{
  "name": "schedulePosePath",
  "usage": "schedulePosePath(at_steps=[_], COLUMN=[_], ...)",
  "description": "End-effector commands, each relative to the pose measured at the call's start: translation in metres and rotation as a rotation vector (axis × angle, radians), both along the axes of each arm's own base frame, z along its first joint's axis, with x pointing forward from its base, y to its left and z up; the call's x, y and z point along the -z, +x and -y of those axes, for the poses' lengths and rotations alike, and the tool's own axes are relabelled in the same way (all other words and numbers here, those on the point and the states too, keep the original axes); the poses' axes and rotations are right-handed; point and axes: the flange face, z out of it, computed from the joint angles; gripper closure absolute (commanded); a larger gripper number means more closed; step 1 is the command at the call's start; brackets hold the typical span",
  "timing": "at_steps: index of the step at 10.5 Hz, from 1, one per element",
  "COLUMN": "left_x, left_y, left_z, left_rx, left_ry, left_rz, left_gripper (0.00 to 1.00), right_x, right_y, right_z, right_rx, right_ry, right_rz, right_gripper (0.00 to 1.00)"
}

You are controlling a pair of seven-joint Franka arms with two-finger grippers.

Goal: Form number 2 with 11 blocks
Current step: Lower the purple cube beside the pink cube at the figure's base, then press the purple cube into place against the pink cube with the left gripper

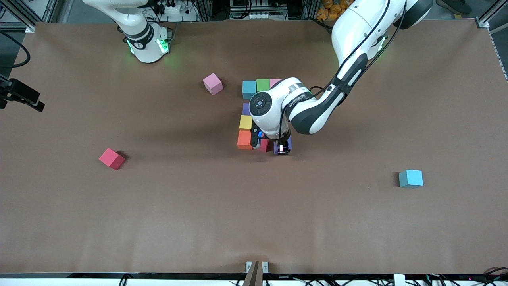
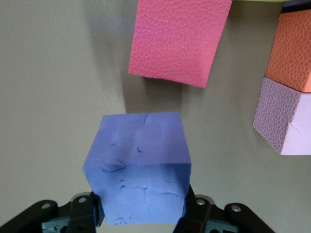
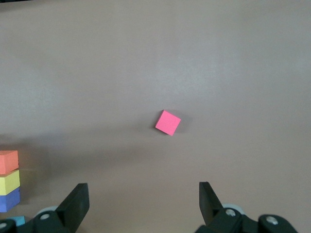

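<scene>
the left end effector (image 1: 281,150) was low over the worktop (image 1: 198,214), its fingers (image 2: 92,209) closed on a purple block (image 2: 138,170) at the end of the row of the unfinished number 2 (image 1: 254,115) nearest the front camera. in that row a red block (image 1: 265,145) sat just beside the held one, and an orange block (image 1: 244,140) beside that. a yellow block (image 1: 245,122) and another purple block (image 1: 246,109) ran up from the orange one toward a row of blue (image 1: 249,89), green (image 1: 262,84) and pink (image 1: 274,82) blocks. loose blocks lay well apart: a pink one (image 1: 213,84), a red one (image 1: 111,158) and a light blue one (image 1: 411,178). the right end effector (image 3: 143,201) waited high above the worktop, fingers wide apart and holding nothing.
</scene>
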Motion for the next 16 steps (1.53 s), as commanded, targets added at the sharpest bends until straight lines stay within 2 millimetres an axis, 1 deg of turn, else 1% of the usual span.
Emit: schedulePosePath(at_steps=[1,3,4,7,9,11,16], left_x=[0.001,0.007,0.014,0.017,0.028,0.033,0.040], left_y=[0.000,-0.003,-0.008,-0.009,-0.011,-0.015,-0.016], left_z=[0.003,0.005,0.011,0.015,0.015,0.019,0.021], left_rx=[0.035,0.029,0.036,0.056,0.066,0.076,0.077], left_ry=[0.007,0.007,0.008,-0.011,0.000,0.006,-0.001], left_rz=[0.007,0.002,-0.005,-0.001,-0.007,-0.007,-0.008], left_gripper=[0.99,0.99,0.99,0.99,0.99,0.99,0.99], right_x=[-0.002,-0.002,-0.001,-0.002,-0.001,-0.001,-0.002], right_y=[0.001,0.001,0.001,0.001,0.001,0.001,0.001], right_z=[0.000,0.000,0.000,-0.001,-0.001,-0.001,-0.001], right_rx=[0.015,0.015,0.014,0.012,0.014,0.014,0.014], right_ry=[-0.001,-0.001,-0.001,-0.001,-0.001,-0.001,0.001], right_rz=[-0.004,-0.006,-0.007,-0.004,-0.006,-0.006,-0.006], right_gripper=[0.00,0.00,0.00,0.00,0.00,0.00,0.00])
